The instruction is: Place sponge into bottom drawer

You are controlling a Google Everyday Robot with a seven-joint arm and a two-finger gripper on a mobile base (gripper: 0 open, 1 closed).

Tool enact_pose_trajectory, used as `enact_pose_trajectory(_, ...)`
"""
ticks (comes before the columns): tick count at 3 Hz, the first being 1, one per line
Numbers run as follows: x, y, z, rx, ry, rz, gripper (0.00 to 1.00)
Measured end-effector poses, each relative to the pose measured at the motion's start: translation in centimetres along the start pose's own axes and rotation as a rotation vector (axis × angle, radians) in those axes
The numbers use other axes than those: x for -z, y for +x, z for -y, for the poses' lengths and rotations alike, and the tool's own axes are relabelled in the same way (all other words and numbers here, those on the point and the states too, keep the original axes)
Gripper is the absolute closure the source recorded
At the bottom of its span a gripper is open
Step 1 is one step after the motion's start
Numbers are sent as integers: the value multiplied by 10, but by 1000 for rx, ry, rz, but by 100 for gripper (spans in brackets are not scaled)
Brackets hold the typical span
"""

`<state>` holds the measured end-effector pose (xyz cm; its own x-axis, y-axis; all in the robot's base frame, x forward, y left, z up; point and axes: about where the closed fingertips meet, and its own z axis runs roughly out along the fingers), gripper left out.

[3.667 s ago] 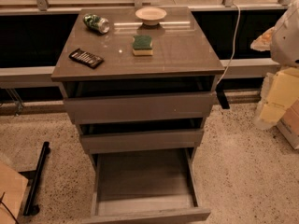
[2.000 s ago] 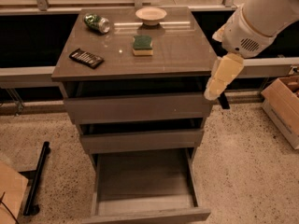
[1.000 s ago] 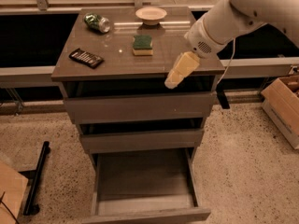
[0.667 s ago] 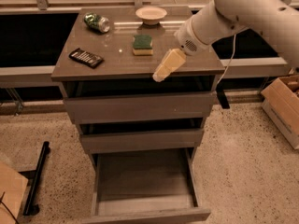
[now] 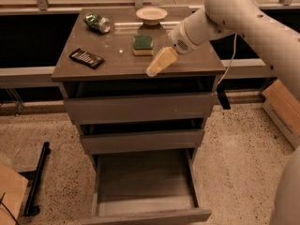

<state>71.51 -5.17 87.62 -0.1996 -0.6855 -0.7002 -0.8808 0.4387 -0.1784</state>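
Over the near edge of the cabinet top [image 5: 187,62], right of centre: gripper [image 5: 152,71], cream-coloured, angled down and to the left. Hangs just near-right of the sponge [image 5: 142,44], apart from it. It is open. Sponge flat, green side up, just nearer than a shallow bowl [image 5: 151,15]. Left of it, black wrapped snack bar; far left, crushed green can [image 5: 97,22]. Below, bottom drawer [image 5: 143,182] pulled out, grey floor showing.
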Motion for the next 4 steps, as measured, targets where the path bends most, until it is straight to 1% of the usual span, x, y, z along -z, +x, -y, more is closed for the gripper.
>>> enact_pose_trajectory(1, -4, 1, -2, -44, 12, 21, 0)
enact_pose_trajectory(2, -31, -9, -7, -127, 34, 96, 0)
enact_pose_trajectory(3, -61, -21, 9, -182, 88, 161, 0)
enact_pose_trajectory(4, -78, -30, 27, -223, 141, 215, 0)
